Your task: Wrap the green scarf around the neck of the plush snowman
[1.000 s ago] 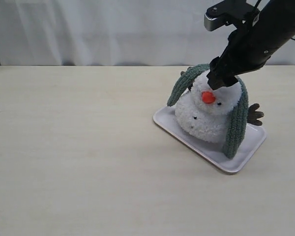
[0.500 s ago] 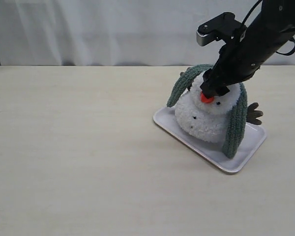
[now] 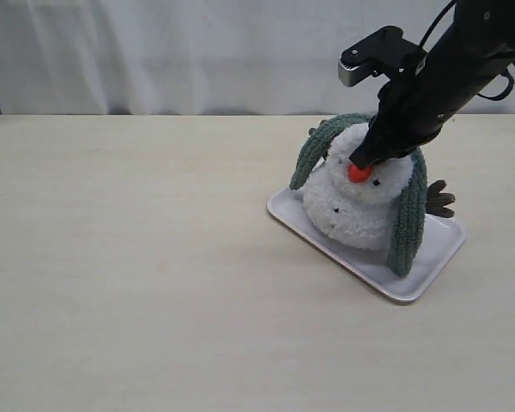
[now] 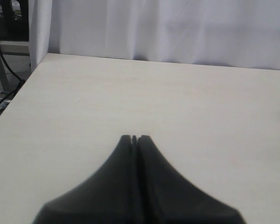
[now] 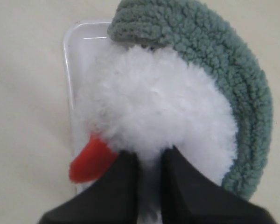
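While the left gripper (image 4: 135,138) hangs over bare tabletop w/ its 2 black fingers pressed flat together and nothing btwn them, the rest sits on the right side of the ext view.

Front to back:
- Pale wood-grain table (image 3: 154,309), front half bare.
- 1 white rectangular plastic tray (image 3: 435,247), flat on the table, set at an angle to the table edge.
- On the tray: 1 fluffy white two-ball plush snowman (image 3: 352,215), upright, face toward cam. On it I count 1 orange cone nose (image 3: 358,172), a few small black dots (eyes/buttons) and 1 brown twig arm (image 3: 440,199) sticking out on the right. The other arm is mostly hidden behind the scarf.
- 1 long fuzzy grey-green knitted scarf (image 3: 408,225), arched over the top of the snowman's head, 2 ends hanging, one per side. The right-hand end reaches the tray; the left-hand end stops shorter. Ends are apart, not crossed.
- The black right gripper (image 3: 361,160) reaches in from upper right, tips at the head just above the nose. Wrist cam shows its 2 fingers drawn narrow, pinching a tuft of white fluff.
- 1 white curtain (image 3: 154,51) across the back.
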Tool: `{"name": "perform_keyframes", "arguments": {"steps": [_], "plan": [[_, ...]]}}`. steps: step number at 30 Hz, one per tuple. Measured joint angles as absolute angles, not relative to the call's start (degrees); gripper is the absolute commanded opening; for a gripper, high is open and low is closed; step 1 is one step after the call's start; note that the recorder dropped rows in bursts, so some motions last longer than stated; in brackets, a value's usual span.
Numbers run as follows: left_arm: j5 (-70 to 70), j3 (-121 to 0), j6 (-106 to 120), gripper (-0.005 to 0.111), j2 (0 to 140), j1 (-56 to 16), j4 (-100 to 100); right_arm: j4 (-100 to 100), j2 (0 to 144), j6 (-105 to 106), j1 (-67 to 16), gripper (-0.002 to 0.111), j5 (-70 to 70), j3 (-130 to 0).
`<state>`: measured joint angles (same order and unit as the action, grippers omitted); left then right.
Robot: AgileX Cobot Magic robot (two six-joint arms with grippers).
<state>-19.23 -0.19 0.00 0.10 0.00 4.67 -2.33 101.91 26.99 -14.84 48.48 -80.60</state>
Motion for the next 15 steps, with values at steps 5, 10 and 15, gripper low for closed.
{"name": "perform_keyframes", "arguments": {"steps": [5, 10, 15], "plan": [[-19.23, -0.19, 0.00, 0.000, 0.10, 0.00, 4.67, -10.73, 101.91, 40.38, -14.84, 0.004, 50.52, -80.60], [-19.23, -0.19, 0.00, 0.000, 0.10, 0.00, 4.67, -16.03, 102.14, 53.28, -14.84, 0.004, 51.42, -80.60], [-19.23, -0.19, 0.00, 0.000, 0.10, 0.00, 4.67, -17.07, 102.14, 67.52, -14.84, 0.004, 53.09, -80.60]]}}
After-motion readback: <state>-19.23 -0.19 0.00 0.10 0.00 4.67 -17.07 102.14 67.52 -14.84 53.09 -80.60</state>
